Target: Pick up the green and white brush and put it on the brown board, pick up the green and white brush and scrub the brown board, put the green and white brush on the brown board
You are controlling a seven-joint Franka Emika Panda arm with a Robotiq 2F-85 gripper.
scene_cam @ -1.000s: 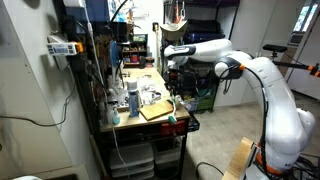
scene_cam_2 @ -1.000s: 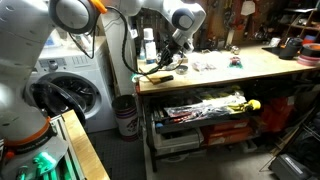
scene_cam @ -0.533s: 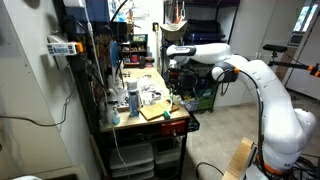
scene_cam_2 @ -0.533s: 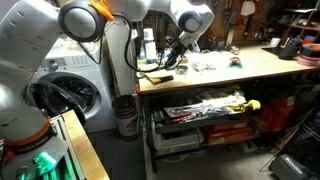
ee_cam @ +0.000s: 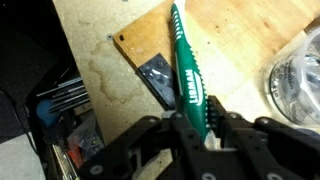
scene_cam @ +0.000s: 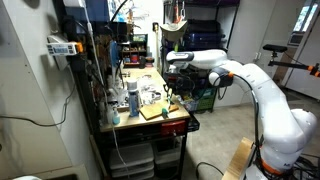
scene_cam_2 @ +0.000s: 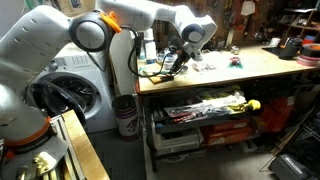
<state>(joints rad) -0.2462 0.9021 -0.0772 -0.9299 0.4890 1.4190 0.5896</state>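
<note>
In the wrist view my gripper is shut on the green and white brush, whose green handle runs up and away from the jaws over the brown board. The board is a light wooden rectangle with a hole near its corner, lying on the pale workbench top. In both exterior views the gripper hangs low over the board at the near end of the workbench. The brush head is hidden between the fingers.
A dark metal piece lies by the board's edge. A clear glass jar stands beside the board. Bottles and tools crowd the back of the bench. A tray of tools sits below the bench edge.
The arm has swung lower and closer to the board, with the brush still held in the jaws.
</note>
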